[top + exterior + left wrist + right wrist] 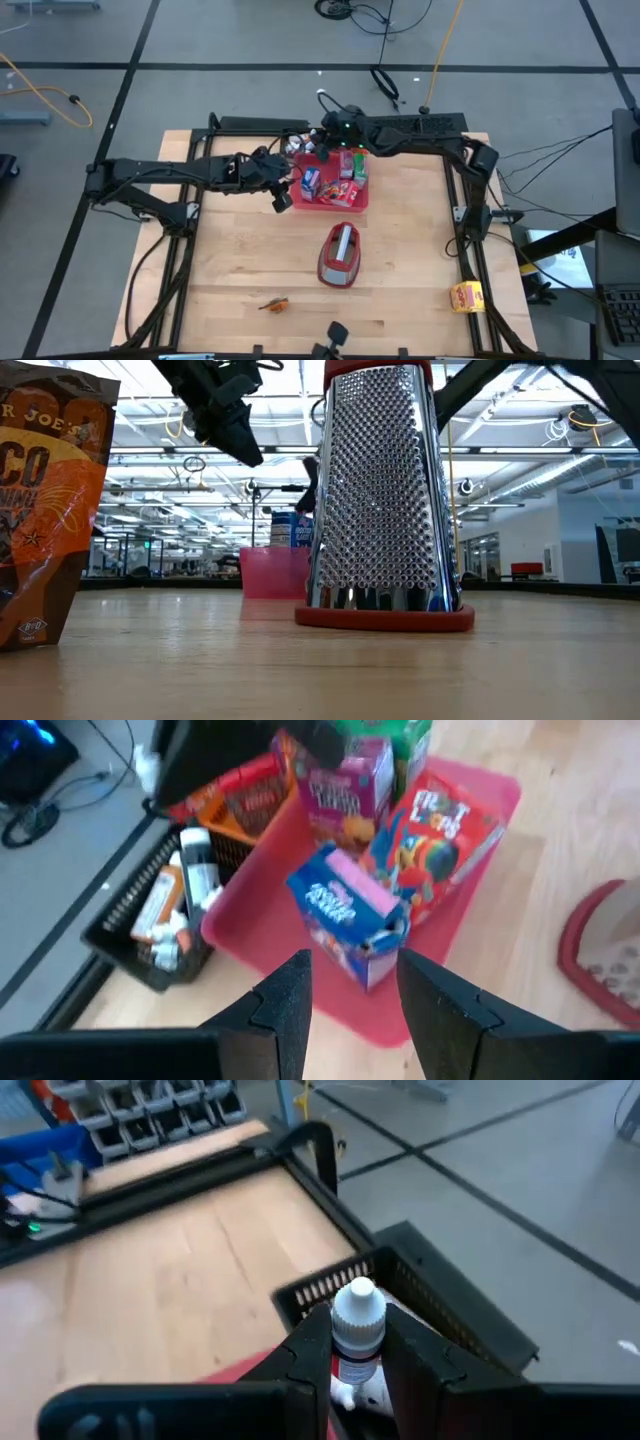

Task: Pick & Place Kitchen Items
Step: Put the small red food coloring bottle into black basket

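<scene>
Nearest the low camera, an orange snack bag [45, 510] is seen standing on the counter [320, 660] at the picture's left edge, with a metal box grater [380, 500] on a red base upright just beyond it. From above, the grater [340, 255] is found standing near the middle of the counter [230, 260], a small orange-brown piece [273, 303] near the front edge and a yellow carton [464, 296] at the front right corner.

A pinkish-red tray [362, 198] is placed toward the back of the counter. Several cartons are held in it: a blue carton [345, 910] lying tilted, a red cereal carton [440, 845] leaning beside it, a pink carton [345, 785] and a green carton [395, 740] behind. A black mesh basket [130, 925] sits just beside the tray, and small white bottles [195, 860] are seen inside it.

The left tool [281, 197] is held above the tray's left edge, its fingers [285, 1005] parted and released, nothing between them, with the blue carton directly ahead.

The right tool [322, 141] is positioned over the back of the tray near the basket. A tiny white bottle [357, 1330] with a white cap is grasped upright between its fingers [310, 1345], which are clenched against the bottle's sides.
</scene>
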You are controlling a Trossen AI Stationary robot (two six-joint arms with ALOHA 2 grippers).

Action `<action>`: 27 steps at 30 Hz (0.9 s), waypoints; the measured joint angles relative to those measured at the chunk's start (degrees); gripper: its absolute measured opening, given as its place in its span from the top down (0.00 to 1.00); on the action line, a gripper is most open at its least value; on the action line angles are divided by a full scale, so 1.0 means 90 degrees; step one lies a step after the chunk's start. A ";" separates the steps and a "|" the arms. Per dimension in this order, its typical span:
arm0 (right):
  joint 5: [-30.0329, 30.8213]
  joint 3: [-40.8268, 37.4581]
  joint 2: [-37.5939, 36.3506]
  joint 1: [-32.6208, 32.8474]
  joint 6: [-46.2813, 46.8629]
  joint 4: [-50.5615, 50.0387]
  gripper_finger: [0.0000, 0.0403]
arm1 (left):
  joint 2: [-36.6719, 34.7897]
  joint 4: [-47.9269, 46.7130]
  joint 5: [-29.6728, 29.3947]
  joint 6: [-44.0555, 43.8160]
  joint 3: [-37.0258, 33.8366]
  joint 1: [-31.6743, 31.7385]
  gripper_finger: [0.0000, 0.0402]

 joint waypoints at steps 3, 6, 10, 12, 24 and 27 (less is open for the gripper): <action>0.0001 0.0231 0.0304 -0.0037 0.0012 -0.0029 0.86 | -0.0012 0.0092 -0.0006 0.0027 0.0012 0.0007 0.63; 0.0001 0.0407 0.0503 -0.0058 0.0013 -0.0037 0.86 | -0.0005 0.0061 -0.0003 0.0023 0.0012 0.0017 0.63; 0.0015 0.0530 0.0715 -0.0088 0.0092 0.0075 0.86 | -0.0006 0.0064 -0.0003 0.0020 0.0012 0.0019 0.63; 0.0027 0.0530 0.0719 -0.0128 0.0127 0.0072 0.86 | -0.0005 0.0066 -0.0002 0.0019 0.0012 0.0019 0.63; 0.0045 0.0542 0.0716 -0.0165 0.0134 0.0267 0.81 | -0.0007 0.0071 -0.0004 0.0012 0.0012 0.0019 0.63; 0.0043 0.0543 0.0901 -0.0140 0.0134 0.0575 0.81 | -0.0007 0.0068 -0.0004 0.0012 0.0012 0.0019 0.63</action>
